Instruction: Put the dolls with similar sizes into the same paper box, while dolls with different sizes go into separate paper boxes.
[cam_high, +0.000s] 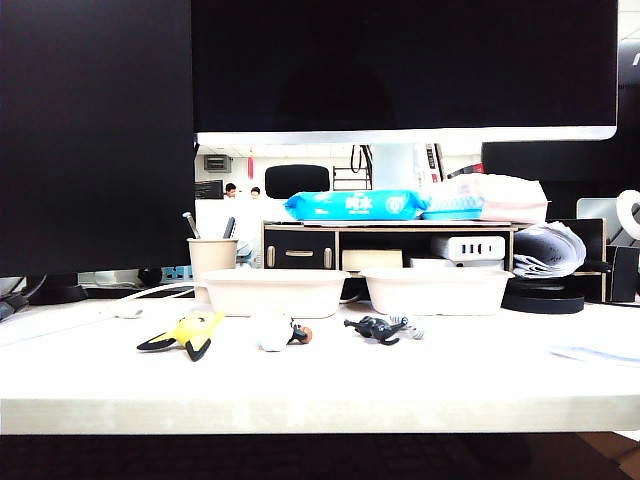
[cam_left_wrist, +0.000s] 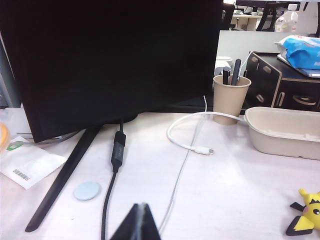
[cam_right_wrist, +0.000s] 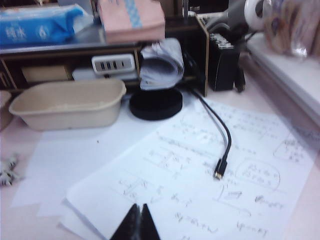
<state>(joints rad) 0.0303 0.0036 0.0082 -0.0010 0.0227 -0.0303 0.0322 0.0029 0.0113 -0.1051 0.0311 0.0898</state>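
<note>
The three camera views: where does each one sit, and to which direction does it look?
Exterior view: low at the table's front edge, facing three dolls, two paper boxes and monitors; no arm shows.
Left wrist view: above the table's left part; shut left gripper shows, facing the left box, shared with the exterior.
Right wrist view: over papers; shut right gripper, facing the right box.

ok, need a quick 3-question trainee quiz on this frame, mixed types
1. True or false: the yellow doll already lies in a paper box.
2. What stands just left of the left box in the exterior view? A) cup B) wipes pack C) paper roll
3. How are the left end effector and right end effector set?

Key: 1 false, it lies on the table; 2 A; 3 both shut, empty.
</note>
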